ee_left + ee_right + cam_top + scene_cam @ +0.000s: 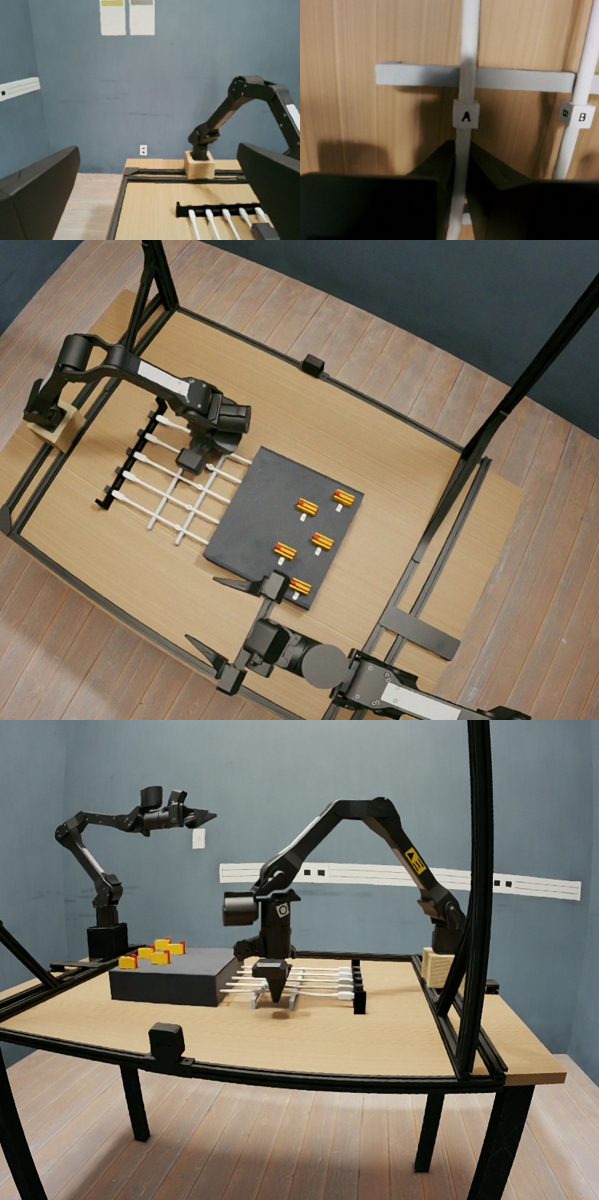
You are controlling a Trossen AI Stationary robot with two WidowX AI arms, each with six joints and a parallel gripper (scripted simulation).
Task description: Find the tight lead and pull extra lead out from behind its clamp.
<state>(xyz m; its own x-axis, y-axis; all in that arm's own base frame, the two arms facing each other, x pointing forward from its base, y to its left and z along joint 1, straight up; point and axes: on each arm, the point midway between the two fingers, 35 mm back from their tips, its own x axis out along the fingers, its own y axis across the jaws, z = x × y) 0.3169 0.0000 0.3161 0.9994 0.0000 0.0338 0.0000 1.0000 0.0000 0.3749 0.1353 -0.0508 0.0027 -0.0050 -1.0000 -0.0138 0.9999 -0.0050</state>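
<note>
One wooden table [399, 549] [350, 1039] [153, 214] held a dark box [250, 500] [164, 984], the left gripper [201, 608] [205, 818] [160, 151] hung spread and empty above the tabletop, and the right gripper [207, 442] [276, 1000] [458, 147] clenched lead A [172, 423] [325, 993] [468, 46], which crossed pale rails [164, 502] [253, 1002] [418, 75] between box and black plug strip [120, 480] [358, 1002] [184, 211].
</note>
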